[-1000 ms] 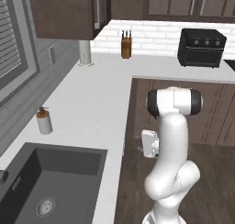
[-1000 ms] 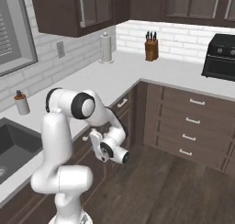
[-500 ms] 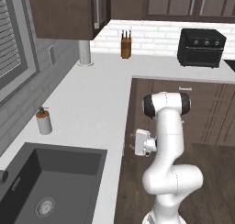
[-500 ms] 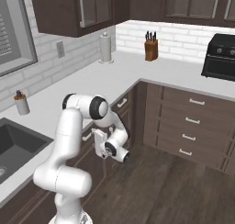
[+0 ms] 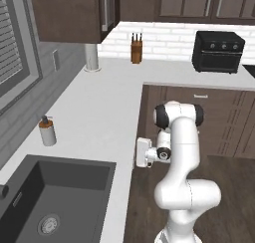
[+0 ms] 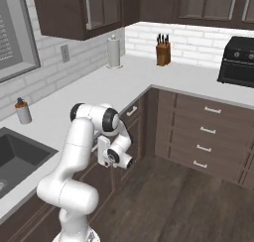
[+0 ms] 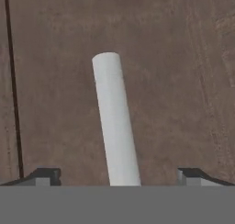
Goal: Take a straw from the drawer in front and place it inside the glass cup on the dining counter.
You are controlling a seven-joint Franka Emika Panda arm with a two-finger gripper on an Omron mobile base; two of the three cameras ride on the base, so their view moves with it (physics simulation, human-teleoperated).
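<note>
In the left base view, a soap dispenser [image 5: 48, 131] stands on the white tabletop [image 5: 99, 112] beside the dark sink [image 5: 50, 197]; a knife block [image 5: 135, 49] and a black toaster oven [image 5: 218, 52] sit further back. The arm has folded in closer to the cabinet than half a second ago, its elbow now lower and nearer the cabinet face.

In the right base view, the claw [image 6: 106, 151] is pressed up to the dark brown drawer [image 6: 130, 110] front under the tabletop edge, closer than before.

In the hand view, the two fingertips [image 7: 46, 176] stand wide apart, so the claw is open, with a white bar handle [image 7: 115, 120] rising between them against the brown wood panel. It touches neither fingertip. The drawer looks shut.
</note>
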